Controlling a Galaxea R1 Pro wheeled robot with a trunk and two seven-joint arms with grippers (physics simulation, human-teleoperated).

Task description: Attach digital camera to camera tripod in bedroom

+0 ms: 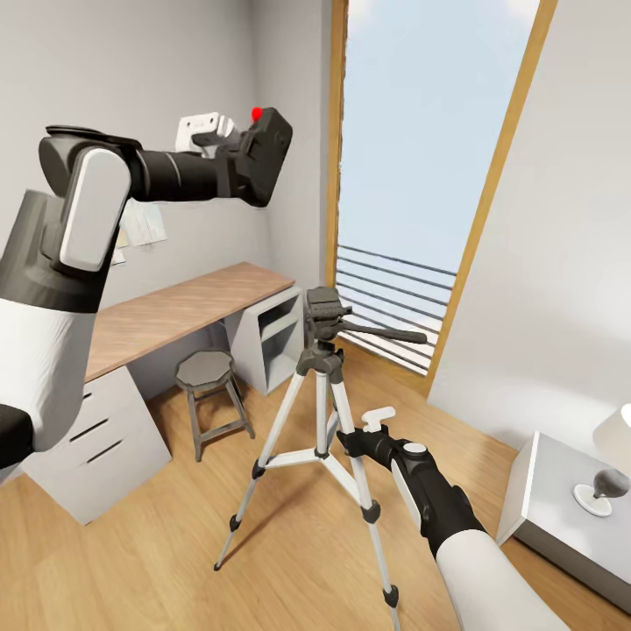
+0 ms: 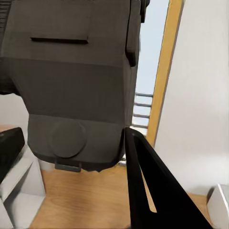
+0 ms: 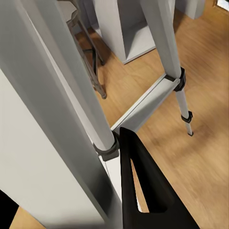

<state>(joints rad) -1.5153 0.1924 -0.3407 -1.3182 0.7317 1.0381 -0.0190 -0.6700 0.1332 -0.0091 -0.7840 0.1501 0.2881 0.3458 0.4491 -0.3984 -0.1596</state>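
Beside the window: the camera tripod [image 1: 322, 412] stands upright on the light wood floor [image 1: 175, 561], silver legs spread, black head topmost, pan handle pointing toward the tall wood-framed window [image 1: 421, 166].
Left gripper [image 1: 230, 147]: raised high in front of the grey wall, well above the tripod's head; its fingers are closed on the digital camera [image 1: 265, 156] (red dot on top), which is tilted.
Left wrist view: the camera body [image 2: 76, 81] sits close to the lens, one black finger [image 2: 148, 191] pressed at its edge.
Right gripper [image 1: 350, 438]: low, at the tripod's near leg, above where the centre brace meets it; whether the jaws clamp the leg cannot be told.
Right wrist view: a silver leg [image 3: 71, 109] runs just beside a black finger [image 3: 143, 191], touching or nearly so.
Desk [image 1: 175, 311]: long, wood-topped, along the wall.
Stool [image 1: 209, 394]: small, metal, in front of the desk, apart from the tripod.
Nightstand [image 1: 561, 499]: white, with a lamp [image 1: 613, 456] on it.
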